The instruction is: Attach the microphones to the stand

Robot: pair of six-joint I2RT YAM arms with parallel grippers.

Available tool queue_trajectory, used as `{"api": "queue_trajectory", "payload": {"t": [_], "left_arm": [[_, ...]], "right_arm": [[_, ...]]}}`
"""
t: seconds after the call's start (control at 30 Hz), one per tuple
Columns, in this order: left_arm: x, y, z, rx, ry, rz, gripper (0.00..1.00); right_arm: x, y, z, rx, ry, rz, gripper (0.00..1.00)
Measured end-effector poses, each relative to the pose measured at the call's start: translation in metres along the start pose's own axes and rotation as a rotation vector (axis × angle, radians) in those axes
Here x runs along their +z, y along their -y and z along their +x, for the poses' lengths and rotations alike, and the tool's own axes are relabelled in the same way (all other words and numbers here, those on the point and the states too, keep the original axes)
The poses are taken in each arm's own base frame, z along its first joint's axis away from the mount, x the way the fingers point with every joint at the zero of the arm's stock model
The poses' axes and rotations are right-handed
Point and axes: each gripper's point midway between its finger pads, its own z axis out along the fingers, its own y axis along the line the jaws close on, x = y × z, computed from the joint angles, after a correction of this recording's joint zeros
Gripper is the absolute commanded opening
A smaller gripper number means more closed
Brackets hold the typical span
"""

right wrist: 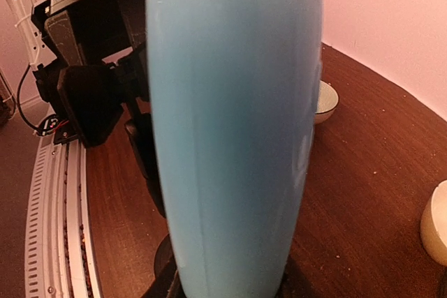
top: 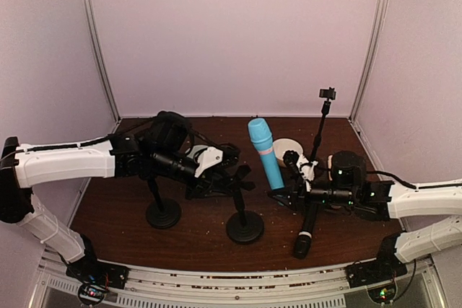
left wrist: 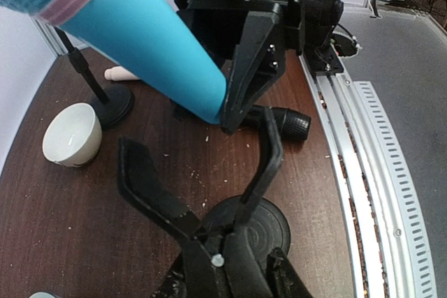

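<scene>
The right end effector (top: 286, 194) is clamped on the lower barrel of the light blue microphone (top: 263, 151). It holds the microphone off the counter (top: 195, 247), long axis near upright, head up, just right of the middle stand (top: 244, 229). The left end effector (top: 216, 178), the nearer one, looks closed on the stem of that stand's clip (left wrist: 150, 186). The left wrist view shows the microphone's tail just beyond the upturned fork, apart from it, while the barrel fills the right wrist view and partly hides the clip.
</scene>
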Motion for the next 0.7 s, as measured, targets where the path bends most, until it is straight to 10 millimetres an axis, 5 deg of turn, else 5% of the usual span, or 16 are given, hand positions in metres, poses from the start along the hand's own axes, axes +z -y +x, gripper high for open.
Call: {"api": "queue_trajectory", "payload": {"t": [0.23, 0.7], "left_arm": [[0.001, 0.003, -0.006, 0.003, 0.034, 0.021, 0.13], [0.001, 0.000, -0.011, -0.015, 0.080, 0.018, 0.15]], "right_arm": [[0.008, -0.009, -0.013, -0.016, 0.066, -0.055, 0.10], [0.036, -0.040, 0.004, -0.010, -0.017, -0.186, 0.11]]}}
